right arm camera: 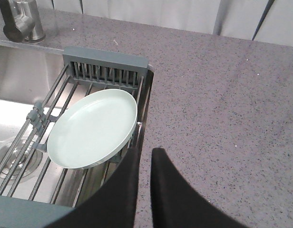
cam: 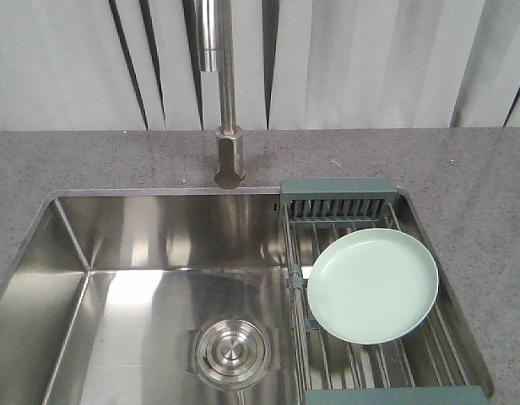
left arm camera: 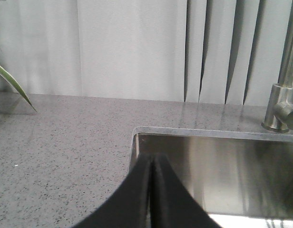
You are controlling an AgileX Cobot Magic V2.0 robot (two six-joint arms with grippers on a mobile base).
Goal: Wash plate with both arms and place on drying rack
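The pale mint-green plate [cam: 374,285] lies on the rods of the drying rack [cam: 336,196], which spans the right end of the sink. From the right wrist view, the plate [right arm camera: 92,128] rests tilted on the rack [right arm camera: 106,61], its near rim just left of my right gripper [right arm camera: 145,152]. That gripper hovers over the sink's right edge, its black fingers a narrow gap apart with nothing between them. My left gripper [left arm camera: 152,156] is shut and empty, short of the sink's far left corner. Neither arm shows in the front view.
The steel sink [cam: 159,236] has a round drain [cam: 230,350] in its floor. A steel faucet [cam: 229,156] stands behind it on the grey speckled counter [cam: 479,194]. White vertical blinds hang behind. A plant leaf [left arm camera: 13,85] pokes in at the far left.
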